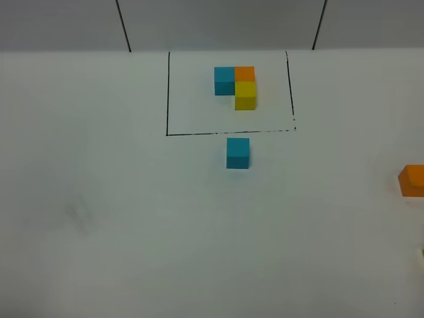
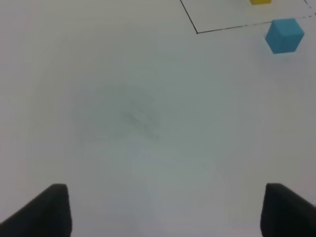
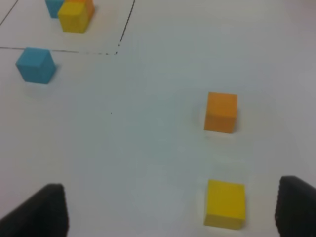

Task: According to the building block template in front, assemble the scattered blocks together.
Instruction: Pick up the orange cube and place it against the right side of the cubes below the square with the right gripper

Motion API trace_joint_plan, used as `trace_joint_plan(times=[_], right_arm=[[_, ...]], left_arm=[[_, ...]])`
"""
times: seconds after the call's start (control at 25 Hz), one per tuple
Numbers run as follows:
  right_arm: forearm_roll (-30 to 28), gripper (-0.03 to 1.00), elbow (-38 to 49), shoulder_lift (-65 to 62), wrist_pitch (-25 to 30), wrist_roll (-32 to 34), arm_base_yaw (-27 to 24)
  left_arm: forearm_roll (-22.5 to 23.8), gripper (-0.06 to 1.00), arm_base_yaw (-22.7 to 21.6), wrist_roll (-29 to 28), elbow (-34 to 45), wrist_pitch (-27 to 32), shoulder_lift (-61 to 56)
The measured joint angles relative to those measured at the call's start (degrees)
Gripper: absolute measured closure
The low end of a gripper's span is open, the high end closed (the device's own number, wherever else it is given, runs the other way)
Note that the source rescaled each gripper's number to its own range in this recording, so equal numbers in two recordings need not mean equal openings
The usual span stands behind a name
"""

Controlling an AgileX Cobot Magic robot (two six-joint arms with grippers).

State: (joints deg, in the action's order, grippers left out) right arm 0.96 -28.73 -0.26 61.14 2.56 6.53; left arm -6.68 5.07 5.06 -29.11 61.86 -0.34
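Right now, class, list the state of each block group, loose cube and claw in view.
building block template: three cubes joined, inside the outline.
loose blue cube: unattached, just outside the outline.
loose orange cube: unattached.
loose yellow cube: unattached.
left claw: open, empty.
right claw: open, empty.

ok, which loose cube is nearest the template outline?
The loose blue cube, just outside the black outline; the loose orange cube and loose yellow cube sit far right.

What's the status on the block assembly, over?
Left gripper and right gripper open, empty. Blue cube, orange cube, yellow cube loose, apart, outside template outline. Nothing blocking.
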Motion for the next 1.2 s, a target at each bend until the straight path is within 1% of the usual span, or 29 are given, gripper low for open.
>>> trace_joint_plan(times=[0.2,0.44,0.72,0.84,0.92,1.0,1.08,1.2], right_arm=[[0.0,0.25,0.0,0.0,0.0,0.0,0.0],[0.0,0.25,0.0,0.0,0.0,0.0,0.0],[0.0,0.25,0.0,0.0,0.0,0.1,0.0],[-0.3,0.25,0.0,0.7,0.1,2.2,0.0],[-0.4,0.25,-0.7,2.6,1.2,4.2,0.0],[-0.4,0.25,-1.9,6.2,2.6,4.7,0.0],[-0.4,0.25,-3.8,11.3,3.4,4.7,0.0],[-1.0,0.25,-7.1,22.3,2.9,4.5,0.0]], left_arm=[[0.0,0.44,0.0,0.0,0.0,0.0,0.0],[0.0,0.60,0.0,0.0,0.0,0.0,0.0],[0.0,0.74,0.0,0.0,0.0,0.0,0.0],[0.0,0.78,0.0,0.0,0.0,0.0,0.0],[0.0,0.81,0.0,0.0,0.0,0.0,0.0],[0.0,0.83,0.0,0.0,0.0,0.0,0.0],[0.0,0.85,0.0,0.0,0.0,0.0,0.0],[0.0,0.86,0.0,0.0,0.0,0.0,0.0]])
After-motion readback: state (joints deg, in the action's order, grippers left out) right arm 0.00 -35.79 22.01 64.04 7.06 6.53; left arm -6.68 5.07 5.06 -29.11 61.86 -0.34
